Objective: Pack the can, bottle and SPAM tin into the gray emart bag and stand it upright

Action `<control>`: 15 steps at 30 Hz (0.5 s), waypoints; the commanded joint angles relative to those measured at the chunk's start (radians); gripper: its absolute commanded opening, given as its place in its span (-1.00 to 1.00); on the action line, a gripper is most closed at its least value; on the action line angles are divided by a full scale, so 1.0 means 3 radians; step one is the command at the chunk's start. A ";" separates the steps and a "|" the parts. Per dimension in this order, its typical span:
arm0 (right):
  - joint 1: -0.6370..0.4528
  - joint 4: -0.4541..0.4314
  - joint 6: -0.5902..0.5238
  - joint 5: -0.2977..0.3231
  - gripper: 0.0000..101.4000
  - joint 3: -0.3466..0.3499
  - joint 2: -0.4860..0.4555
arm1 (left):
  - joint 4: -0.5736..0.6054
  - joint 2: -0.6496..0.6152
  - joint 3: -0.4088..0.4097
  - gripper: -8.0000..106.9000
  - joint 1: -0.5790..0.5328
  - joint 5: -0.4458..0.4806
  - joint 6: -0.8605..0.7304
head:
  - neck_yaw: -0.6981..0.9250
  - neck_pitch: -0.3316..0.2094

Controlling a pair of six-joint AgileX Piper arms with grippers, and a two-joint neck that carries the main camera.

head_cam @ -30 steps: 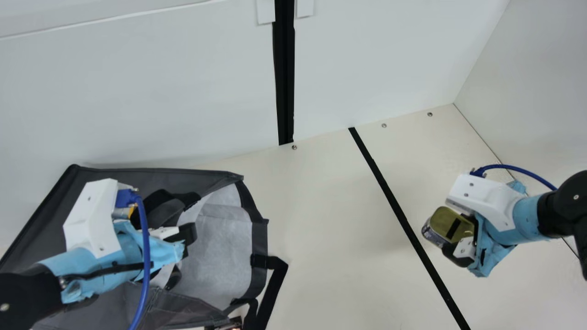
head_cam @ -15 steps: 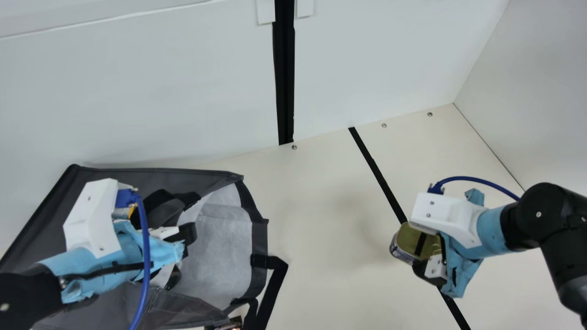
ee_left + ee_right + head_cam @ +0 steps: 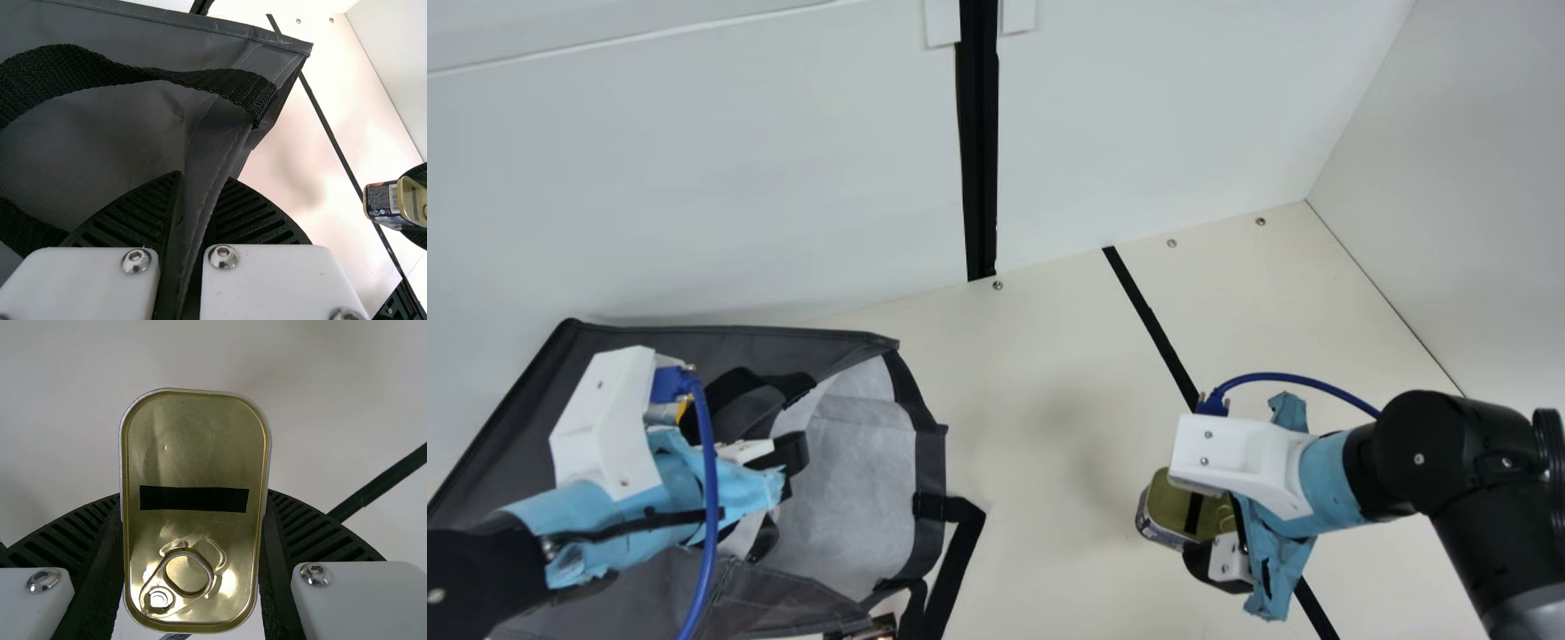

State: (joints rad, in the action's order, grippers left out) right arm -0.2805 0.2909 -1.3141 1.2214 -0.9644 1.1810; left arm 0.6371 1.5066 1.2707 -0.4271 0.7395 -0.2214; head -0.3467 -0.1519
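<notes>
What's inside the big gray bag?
Inside the gray bag, I see pale lining near its mouth. Deeper in is covered by my left gripper and folded cloth, so I can't tell if the can or bottle is there.

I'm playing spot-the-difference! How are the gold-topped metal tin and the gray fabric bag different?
The gold-topped metal tin is small and shiny; the gray fabric bag is much bigger and duller. The tin is closed, but the bag's mouth is open, showing its pale lining. Both are held: the tin by the right gripper, the bag by the left gripper.
</notes>
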 commanded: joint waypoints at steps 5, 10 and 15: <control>0.0115 0.0018 0.0053 -0.0005 -1.00 0.0023 -0.0027 | 0.0000 0.0000 0.0000 -1.00 0.0000 0.0000 0.0000 | -0.0008 -0.0076; 0.0177 0.0073 0.0068 -0.0005 -1.00 0.0039 -0.0044 | 0.0000 0.0000 0.0000 -1.00 0.0000 0.0000 0.0000 | -0.0008 -0.0076; 0.0170 0.0266 -0.0011 -0.0005 -1.00 0.0090 -0.0057 | 0.0000 0.0000 0.0000 -1.00 0.0000 0.0000 0.0000 | -0.0008 -0.0076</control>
State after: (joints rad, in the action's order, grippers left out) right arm -0.2261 0.3504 -1.3108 1.2195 -0.9407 1.1654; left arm 0.6371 1.5066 1.2707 -0.4271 0.7395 -0.2214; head -0.3467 -0.1519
